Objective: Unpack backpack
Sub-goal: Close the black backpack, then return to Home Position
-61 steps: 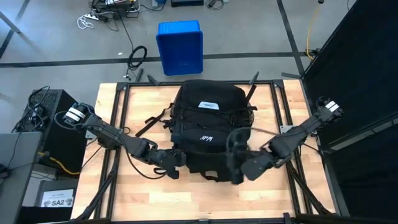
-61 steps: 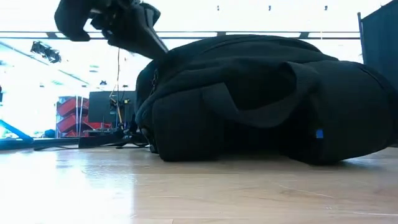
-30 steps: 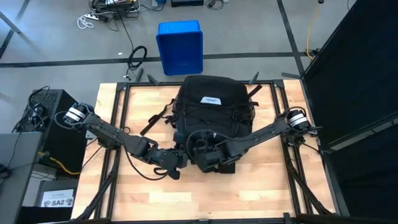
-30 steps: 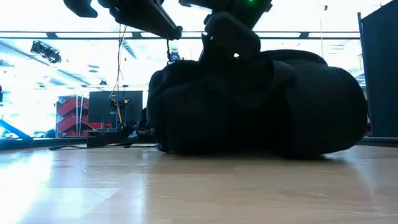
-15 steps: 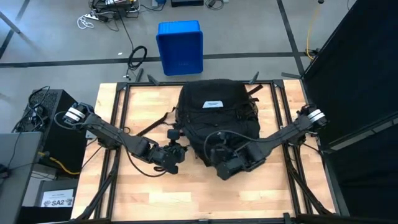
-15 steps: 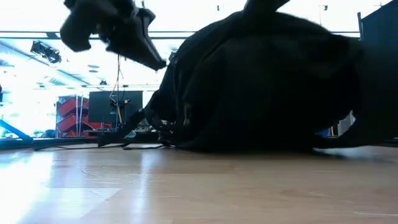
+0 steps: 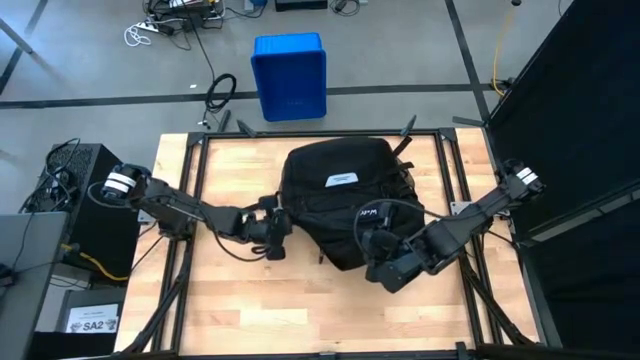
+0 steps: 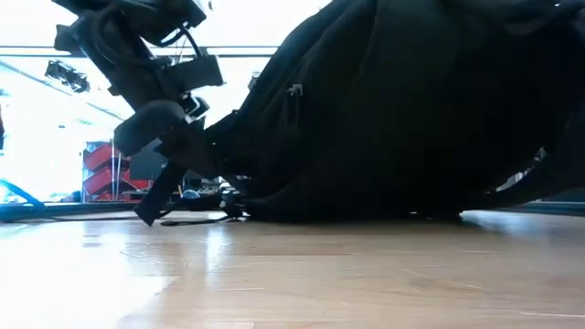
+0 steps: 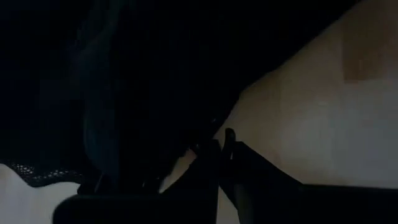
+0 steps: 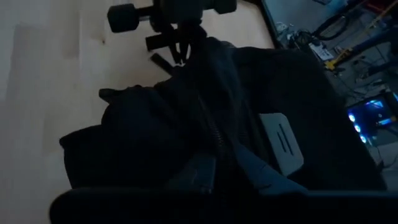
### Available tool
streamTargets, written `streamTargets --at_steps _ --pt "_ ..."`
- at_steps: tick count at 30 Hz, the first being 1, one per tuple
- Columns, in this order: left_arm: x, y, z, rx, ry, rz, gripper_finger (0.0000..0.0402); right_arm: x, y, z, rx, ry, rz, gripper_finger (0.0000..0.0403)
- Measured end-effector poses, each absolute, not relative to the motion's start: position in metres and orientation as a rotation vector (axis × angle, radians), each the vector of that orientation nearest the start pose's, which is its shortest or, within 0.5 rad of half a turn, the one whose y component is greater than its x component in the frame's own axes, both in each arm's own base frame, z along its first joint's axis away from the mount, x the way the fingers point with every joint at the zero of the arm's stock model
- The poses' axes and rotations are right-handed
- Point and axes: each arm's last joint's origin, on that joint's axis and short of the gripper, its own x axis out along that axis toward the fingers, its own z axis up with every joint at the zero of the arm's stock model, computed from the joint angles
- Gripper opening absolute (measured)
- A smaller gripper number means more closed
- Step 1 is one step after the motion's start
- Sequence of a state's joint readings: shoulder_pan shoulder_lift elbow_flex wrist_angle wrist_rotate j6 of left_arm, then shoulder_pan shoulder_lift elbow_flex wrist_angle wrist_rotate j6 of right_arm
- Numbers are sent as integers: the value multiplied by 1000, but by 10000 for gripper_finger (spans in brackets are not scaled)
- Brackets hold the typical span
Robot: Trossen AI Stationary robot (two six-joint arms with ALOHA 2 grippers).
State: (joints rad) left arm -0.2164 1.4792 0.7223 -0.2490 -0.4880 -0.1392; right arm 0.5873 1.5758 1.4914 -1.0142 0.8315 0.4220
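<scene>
backpack (image 7: 345, 198): lying mid tabletop (image 7: 215, 300), label up
left end effector (image 7: 275, 232): clenched at its left edge, probably on a zipper pull
right end effector (image 7: 372, 242): clamped on its front fabric
tip: brace right, pull zipper steadily

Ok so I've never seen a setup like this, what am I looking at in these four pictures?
It is a robot with two dark arms at a wooden table. One picture looks straight down, one looks level along the tabletop, and two come from cameras on the wrists. A black backpack lies in the middle; a blue bin stands on the floor beyond. The left gripper is shut at the backpack's left edge. The right gripper is shut at its near right side. It pinches the fabric there; what the left one pinches is too dark to tell.
</scene>
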Motion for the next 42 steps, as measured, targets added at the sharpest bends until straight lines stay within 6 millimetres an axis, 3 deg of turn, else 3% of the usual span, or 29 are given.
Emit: streamTargets --at_steps 6,9,13,17,24,30,35,38,42 --pt "266 -36 158 175 910 204 1 273 147 325 -274 801 -377 0" --pt "275 -39 166 159 832 118 10 279 137 313 -226 875 -350 13" --pt "282 -42 177 147 798 74 48 282 124 293 -193 961 -337 64" --pt "286 -46 186 71 828 -20 94 282 122 291 -196 1002 -286 132" --pt "294 -62 214 58 840 -121 131 269 129 312 -138 923 -184 226" --pt "308 -84 260 149 702 -195 131 255 136 342 -129 736 -94 262" --pt "308 -92 301 343 615 -152 129 235 139 370 -296 517 -101 224" --pt "294 -84 323 392 551 -96 112 219 125 375 -281 462 -90 163" --pt "264 -59 341 378 445 -27 53 191 98 366 -258 406 -103 57"
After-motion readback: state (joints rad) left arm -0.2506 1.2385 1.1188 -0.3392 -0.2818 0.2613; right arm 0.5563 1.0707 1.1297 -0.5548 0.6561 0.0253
